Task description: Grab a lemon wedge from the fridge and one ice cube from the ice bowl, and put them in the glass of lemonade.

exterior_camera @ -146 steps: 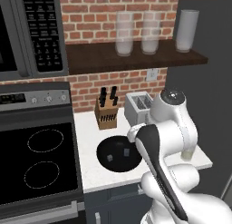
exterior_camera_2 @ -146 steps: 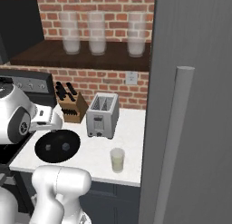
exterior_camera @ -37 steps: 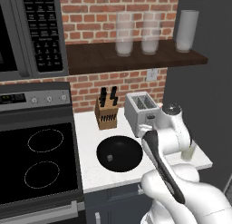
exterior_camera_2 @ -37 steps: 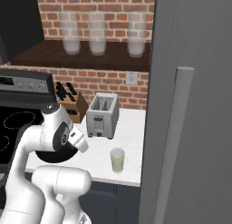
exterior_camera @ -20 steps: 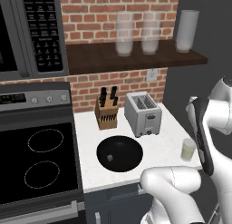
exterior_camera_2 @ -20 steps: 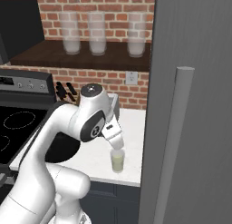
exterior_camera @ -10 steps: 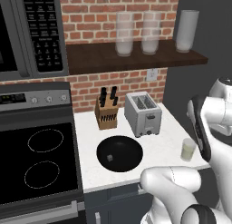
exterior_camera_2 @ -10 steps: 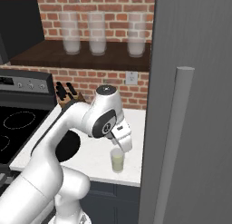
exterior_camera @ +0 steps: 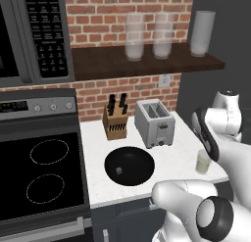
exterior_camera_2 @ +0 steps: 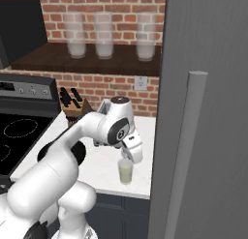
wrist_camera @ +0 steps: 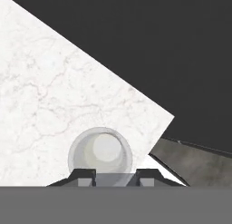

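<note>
Gripper [exterior_camera_2: 127, 160]: poised right above the glass of lemonade [exterior_camera_2: 125, 173]; jaws narrowly parted, whether they pinch anything cannot be told.
Glass of lemonade: upright on the white counter [wrist_camera: 50, 105], near its front right corner, close to the fridge [exterior_camera_2: 203, 112].
Ice bowl [exterior_camera: 129, 165]: front of the toaster [exterior_camera: 155, 122], one ice cube [exterior_camera: 118, 171] inside.
Fridge: door closed.

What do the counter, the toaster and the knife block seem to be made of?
Counter: looks like white marble or an imitation, smooth, with faint grey veins in the hand view.
Toaster: apparently brushed metal, an even silver-grey with a soft sheen.
Knife block: probably wood, matte light brown, with dark handles sticking out.
</note>
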Controlling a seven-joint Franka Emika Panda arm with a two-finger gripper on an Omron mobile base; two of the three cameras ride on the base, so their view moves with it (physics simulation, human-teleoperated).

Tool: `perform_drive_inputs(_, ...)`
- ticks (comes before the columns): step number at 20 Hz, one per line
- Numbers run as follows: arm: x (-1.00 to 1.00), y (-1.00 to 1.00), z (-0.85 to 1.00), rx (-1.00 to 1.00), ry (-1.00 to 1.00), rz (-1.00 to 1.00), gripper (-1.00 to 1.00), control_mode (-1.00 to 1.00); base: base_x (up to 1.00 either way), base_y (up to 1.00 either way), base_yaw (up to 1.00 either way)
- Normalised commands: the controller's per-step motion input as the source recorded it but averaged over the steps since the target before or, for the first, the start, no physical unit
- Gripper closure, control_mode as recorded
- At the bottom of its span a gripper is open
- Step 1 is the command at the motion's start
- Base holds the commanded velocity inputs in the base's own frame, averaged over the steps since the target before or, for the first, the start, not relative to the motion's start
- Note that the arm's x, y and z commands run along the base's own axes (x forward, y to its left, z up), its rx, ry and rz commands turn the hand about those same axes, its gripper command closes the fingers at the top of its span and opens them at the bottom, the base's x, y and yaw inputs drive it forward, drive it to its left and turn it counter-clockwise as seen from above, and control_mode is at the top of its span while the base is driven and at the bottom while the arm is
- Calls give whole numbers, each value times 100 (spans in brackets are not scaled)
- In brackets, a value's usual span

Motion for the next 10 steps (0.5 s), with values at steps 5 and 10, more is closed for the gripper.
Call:
perform_drive_inputs(5, 15, 0, -53, 0, 9, 0, 100, -100, 0, 0, 0)
perform_drive_inputs(10, 13, 0, -36, 0, 2, 0, 100, -100, 0, 0, 0)
